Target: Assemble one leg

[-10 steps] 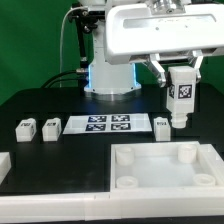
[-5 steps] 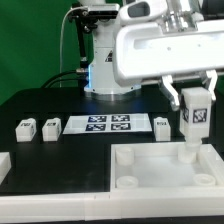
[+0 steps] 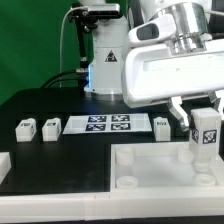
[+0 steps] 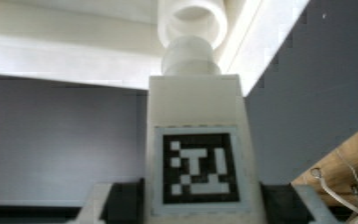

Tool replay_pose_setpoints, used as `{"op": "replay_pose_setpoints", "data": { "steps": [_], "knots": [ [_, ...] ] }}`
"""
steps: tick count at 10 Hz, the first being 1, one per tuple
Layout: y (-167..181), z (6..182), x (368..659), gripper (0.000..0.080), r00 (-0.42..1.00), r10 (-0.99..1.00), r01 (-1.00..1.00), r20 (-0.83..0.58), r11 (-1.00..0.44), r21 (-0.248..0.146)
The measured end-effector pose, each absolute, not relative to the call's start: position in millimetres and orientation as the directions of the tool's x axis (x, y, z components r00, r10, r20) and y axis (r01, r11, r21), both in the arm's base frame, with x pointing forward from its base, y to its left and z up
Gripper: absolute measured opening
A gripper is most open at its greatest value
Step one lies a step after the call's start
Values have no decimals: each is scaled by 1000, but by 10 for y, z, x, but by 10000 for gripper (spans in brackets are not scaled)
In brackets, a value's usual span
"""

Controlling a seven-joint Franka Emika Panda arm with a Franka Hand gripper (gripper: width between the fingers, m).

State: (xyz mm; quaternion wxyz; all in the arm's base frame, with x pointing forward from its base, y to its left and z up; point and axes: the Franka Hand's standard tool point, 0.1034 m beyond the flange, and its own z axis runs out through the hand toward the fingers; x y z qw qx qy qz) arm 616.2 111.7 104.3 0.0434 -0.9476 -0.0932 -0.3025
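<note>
We see the gripper (image 3: 205,118) squeezing the leg (image 3: 207,142) and holding it upright. Its bottom end is right at the corner hole (image 3: 190,153) of the big white tray (image 3: 150,186), on the exterior view's right. We cannot tell if it is inside.

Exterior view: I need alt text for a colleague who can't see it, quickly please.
The gripper, shut on a white tagged leg, holds it upright over the front corner of the white tray-like part at the exterior view's right. Three more legs and the marker board lie behind on the black table.
</note>
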Motion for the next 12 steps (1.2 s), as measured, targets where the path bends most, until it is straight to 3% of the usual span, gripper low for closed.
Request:
{"op": "replay_pose_setpoints", "data": {
  "steps": [2, 12],
  "knots": [
    [1136, 934, 6137, 292, 807, 151, 204, 571, -978, -29],
    [1148, 746, 6077, 294, 815, 152, 204, 560, -978, -32]
  ]
}}
